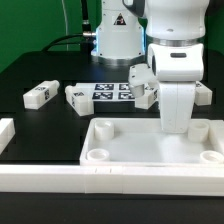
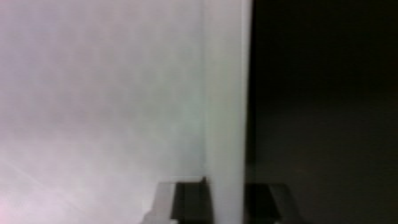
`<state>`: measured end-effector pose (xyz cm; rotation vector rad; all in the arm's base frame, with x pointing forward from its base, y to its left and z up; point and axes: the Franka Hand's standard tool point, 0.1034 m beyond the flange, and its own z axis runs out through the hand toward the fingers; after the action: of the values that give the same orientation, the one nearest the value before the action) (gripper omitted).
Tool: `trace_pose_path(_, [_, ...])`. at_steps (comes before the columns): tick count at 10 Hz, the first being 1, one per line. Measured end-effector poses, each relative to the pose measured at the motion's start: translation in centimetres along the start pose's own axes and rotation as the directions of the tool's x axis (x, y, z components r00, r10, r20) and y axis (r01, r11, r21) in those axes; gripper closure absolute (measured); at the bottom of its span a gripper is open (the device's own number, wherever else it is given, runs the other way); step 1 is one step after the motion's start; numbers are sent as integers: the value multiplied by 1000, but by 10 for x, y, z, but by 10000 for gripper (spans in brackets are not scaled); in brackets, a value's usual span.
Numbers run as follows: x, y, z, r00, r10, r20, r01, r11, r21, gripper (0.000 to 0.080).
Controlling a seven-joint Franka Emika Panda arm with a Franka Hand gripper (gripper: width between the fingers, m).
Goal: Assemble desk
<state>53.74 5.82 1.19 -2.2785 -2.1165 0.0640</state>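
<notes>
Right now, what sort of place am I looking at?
Likely a robotics lab bench: a white robot arm over a black table, a flat white marker board with printed tags, and a white plastic tray-like desk top.

White plastic fills my workspace: the desk top (image 1: 130,148) is smooth and moulded with a soft, even sheen, and the loose square legs (image 1: 40,94) match it, broken only by black-and-white printed tags on their faces. The table (image 1: 30,75) under them is matt black and throws back almost no light, the border rails (image 1: 110,183) are plain smooth white, and the marker board (image 1: 108,92) is flat, matt and printed. My arm's casing (image 1: 180,65) is a glossy white shell, while the fingers (image 2: 185,203) of my gripper (image 2: 226,205) look dark and dull
</notes>
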Motion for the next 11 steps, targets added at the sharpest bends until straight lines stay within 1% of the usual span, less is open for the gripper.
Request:
trace_pose_path(2, [-1, 0, 0, 1000, 1, 0, -1, 1000, 1, 734])
trace_pose_path(3, [-1, 0, 0, 1000, 1, 0, -1, 1000, 1, 552])
trace_pose_path(4, [-1, 0, 0, 1000, 2, 0, -2, 1000, 1, 417])
trace_pose_path(5, [-1, 0, 1, 1000, 2, 0, -2, 1000, 1, 417])
trace_pose_path(6, [-2, 0, 0, 1000, 5, 0, -5, 1000, 0, 238])
trace_pose_path(7, [-6, 0, -7, 1000, 14, 0, -14, 1000, -7, 177])
trace_pose_path(8, [-8, -3, -15, 999, 35, 2, -35, 999, -13, 177])
trace_pose_path(9, [-7, -6, -24, 998, 56, 3, -56, 998, -22, 155])
trace_pose_path(11, [-6, -12, -44, 994, 112, 4, -111, 993, -43, 151])
